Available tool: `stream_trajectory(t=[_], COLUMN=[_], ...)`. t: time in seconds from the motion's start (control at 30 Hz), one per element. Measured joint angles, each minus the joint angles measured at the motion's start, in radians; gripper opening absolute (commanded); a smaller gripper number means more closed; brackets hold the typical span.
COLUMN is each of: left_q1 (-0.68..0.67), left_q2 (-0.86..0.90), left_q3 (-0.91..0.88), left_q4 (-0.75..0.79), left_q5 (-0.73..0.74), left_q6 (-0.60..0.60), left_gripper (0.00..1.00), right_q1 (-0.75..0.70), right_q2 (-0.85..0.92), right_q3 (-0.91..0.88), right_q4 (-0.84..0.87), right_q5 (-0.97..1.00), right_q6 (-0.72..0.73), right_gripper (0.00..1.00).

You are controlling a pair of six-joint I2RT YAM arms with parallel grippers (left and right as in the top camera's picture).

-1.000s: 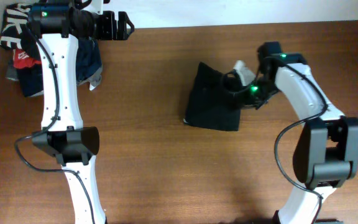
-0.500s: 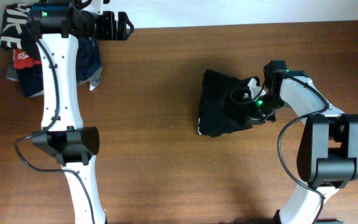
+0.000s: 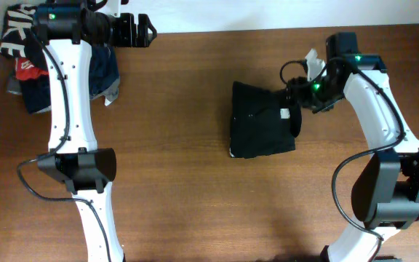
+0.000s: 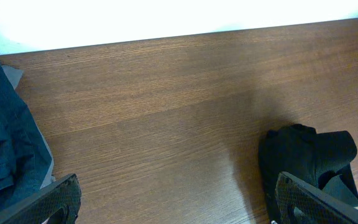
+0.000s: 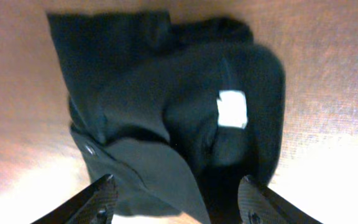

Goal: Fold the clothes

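And there's the release! The right tool [image 5: 178,200] was pinched shut on the fabric a second ago, and now its fingers stand spread wide with nothing between them. It has backed off the black T-shirt [image 3: 261,129], too. From the overhead view the shirt now lies just ahead of the fingertips, and the wrist view shows it directly beneath the open jaws, touching neither finger.

The bundle itself has moved. It slid toward the right arm during that last pull and has settled as a compact, roughly square packet on the surface [image 3: 195,189], with the white neck label [image 5: 232,108] showing on top at the side nearest the tool. The upper layer looks a little rumpled and one flap sticks out at the near edge (not the crispest fold, from this angle).

Over at the far end, the left tool [image 4: 179,202] hasn't budged. Its fingers are wide apart and empty, and it is parked well away from the shirt with the pile of other garments [image 3: 22,65] just beside and behind it.

So what does it mean? Letting go reads as a fold just laid down. My call is the job is late on: either one more tidy-up tuck or it's finished.
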Motion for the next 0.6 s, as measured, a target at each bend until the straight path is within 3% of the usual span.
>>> stream_trajectory(t=[0.27, 0.37, 0.43, 0.5, 0.53, 0.6], left_q1=[0.000, 0.000, 0.000, 0.000, 0.000, 0.000], left_q2=[0.000, 0.000, 0.000, 0.000, 0.000, 0.000], left_q3=[0.000, 0.000, 0.000, 0.000, 0.000, 0.000], left_q4=[0.000, 0.000, 0.000, 0.000, 0.000, 0.000], left_q5=[0.000, 0.000, 0.000, 0.000, 0.000, 0.000], left_q6=[0.000, 0.000, 0.000, 0.000, 0.000, 0.000], left_gripper=[0.99, 0.99, 0.99, 0.99, 0.99, 0.99], right_q1=[0.019, 0.044, 0.063, 0.084, 0.089, 0.099], right_q2=[0.044, 0.084, 0.109, 0.129, 0.134, 0.138], right_q3=[-0.003, -0.005, -0.010, -0.015, -0.016, -0.016], right_q4=[0.158, 0.199, 0.234, 0.261, 0.269, 0.275], right_q5=[0.022, 0.034, 0.040, 0.047, 0.051, 0.056], right_q6=[0.206, 0.243, 0.261, 0.276, 0.289, 0.307], right_gripper=[0.59, 0.52, 0.38, 0.11, 0.04, 0.04])
